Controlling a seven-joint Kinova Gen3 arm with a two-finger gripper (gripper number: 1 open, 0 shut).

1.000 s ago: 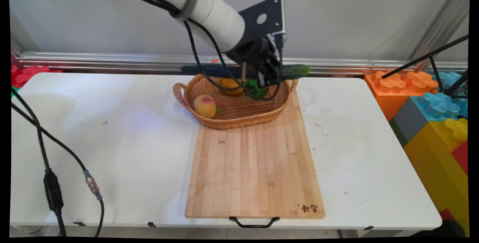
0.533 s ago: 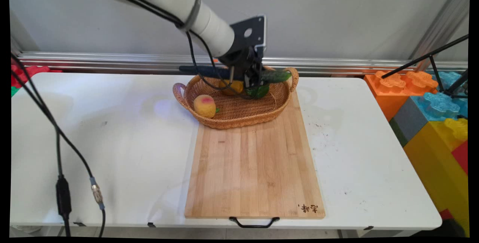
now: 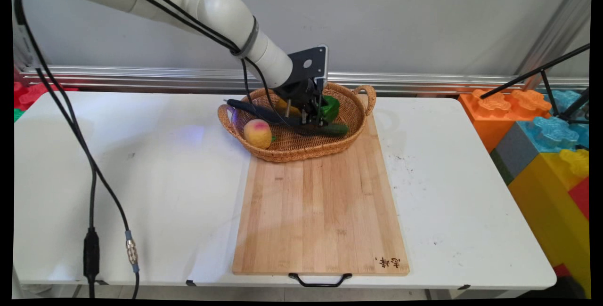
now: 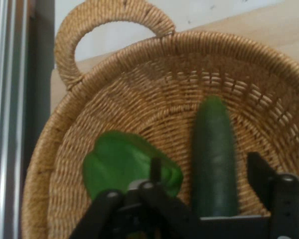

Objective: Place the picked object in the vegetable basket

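While cucumber lies between pincer fingers, in basket

A long dark green cucumber lies inside the wicker basket, beside a green pepper.

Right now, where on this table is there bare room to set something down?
The long wooden cutting board is bare in front of the oval wicker basket. The white table is bare on both sides of the board. The basket is crowded: dark green cucumber, peach, green pepper, and the claw.
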